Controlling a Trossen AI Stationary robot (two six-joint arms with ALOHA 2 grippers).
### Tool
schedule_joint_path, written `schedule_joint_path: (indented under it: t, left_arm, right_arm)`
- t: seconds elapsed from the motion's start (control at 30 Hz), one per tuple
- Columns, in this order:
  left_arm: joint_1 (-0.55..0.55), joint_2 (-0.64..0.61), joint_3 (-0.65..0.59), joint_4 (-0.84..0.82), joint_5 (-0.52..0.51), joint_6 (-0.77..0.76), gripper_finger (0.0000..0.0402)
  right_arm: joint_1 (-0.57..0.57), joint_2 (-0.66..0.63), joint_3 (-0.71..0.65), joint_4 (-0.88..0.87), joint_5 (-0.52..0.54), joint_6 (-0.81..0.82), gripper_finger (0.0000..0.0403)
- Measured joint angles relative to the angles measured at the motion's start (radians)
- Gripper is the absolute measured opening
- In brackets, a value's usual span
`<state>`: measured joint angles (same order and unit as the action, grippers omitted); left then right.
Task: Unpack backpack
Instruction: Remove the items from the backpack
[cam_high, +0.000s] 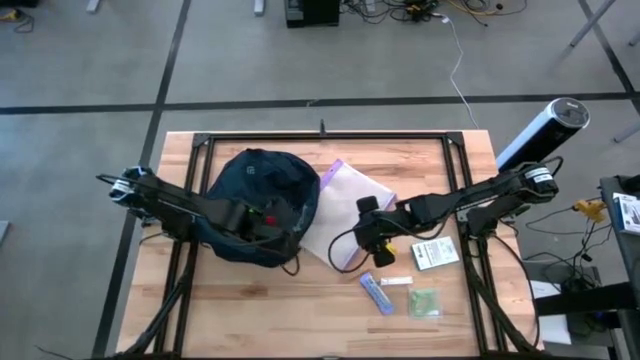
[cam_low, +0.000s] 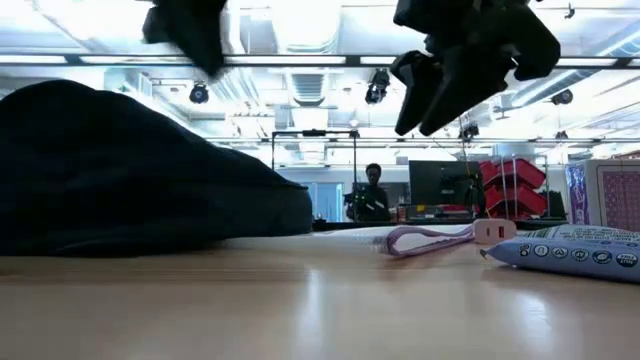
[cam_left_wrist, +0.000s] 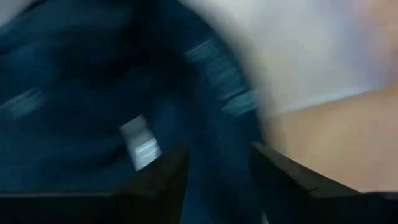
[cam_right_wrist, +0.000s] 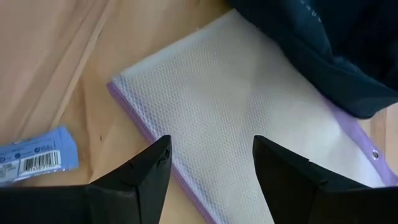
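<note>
Backpack (cam_high: 262, 200) position: a dark navy rounded mass on the wooden table (cam_high: 300, 310), directly beneath and around the left gripper (cam_high: 268, 222), which sits at the bag's near edge, probably to work at the opening. The left wrist view shows dark blue fabric filling the space between and ahead of the left fingers (cam_left_wrist: 158, 180). That view is smeared, so it cannot be determined whether the fingers are spread or closed, or whether they pinch fabric.

Right gripper (cam_high: 372, 243): released, jaws spread, empty. It hangs above the table, just off the near edge of the pouch (cam_right_wrist: 249, 112), a clear mesh zip pouch with a purple edge. One corner of the pouch lies under the bag's edge farther out from the gripper. This placement suggests the pouch is the next item to be drawn clear.

Already set out near the right gripper: a blue packet (cam_high: 379, 294), a white strip (cam_high: 396, 282), a card box (cam_high: 436, 253) and a green sachet (cam_high: 424, 302).

Hidden or unclear:
- The bag's opening is visible in the high view, with a red item inside; any other remaining contents are unclear.
- The low view cuts off both arms at the top edge.
- A person (cam_low: 372, 195) stands far behind the table.
</note>
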<state>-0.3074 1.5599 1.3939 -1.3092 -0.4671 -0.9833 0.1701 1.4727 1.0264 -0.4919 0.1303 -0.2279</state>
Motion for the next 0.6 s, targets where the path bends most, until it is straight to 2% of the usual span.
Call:
schedule_joint_path:
  t: [0.1, 0.23, 0.33, 0.53, 0.6]
  left_arm:
    - [0.002, 0.009, -0.056, -0.032, 0.024, -0.019, 0.0143]
    - [0.002, 0.030, -0.143, 0.129, 0.100, 0.052, 0.0143]
    - [0.002, 0.059, -0.203, 0.324, 0.160, 0.112, 0.0147]
    - [0.002, 0.090, -0.241, 0.958, 0.189, 0.333, 0.0154]
    - [0.002, 0.101, -0.231, 1.021, 0.189, 0.383, 0.0152]
  right_arm:
    - [-0.002, 0.001, -0.001, 0.005, 0.001, -0.003, 0.0199]
    - [-0.001, 0.001, -0.001, 0.007, 0.001, -0.008, 0.0199]
    - [-0.001, 0.003, -0.001, 0.011, 0.001, -0.008, 0.0199]
    - [-0.001, 0.003, -0.002, 0.011, 0.001, -0.001, 0.0199]
    - [-0.001, 0.003, -0.002, 0.011, 0.001, 0.000, 0.0198]
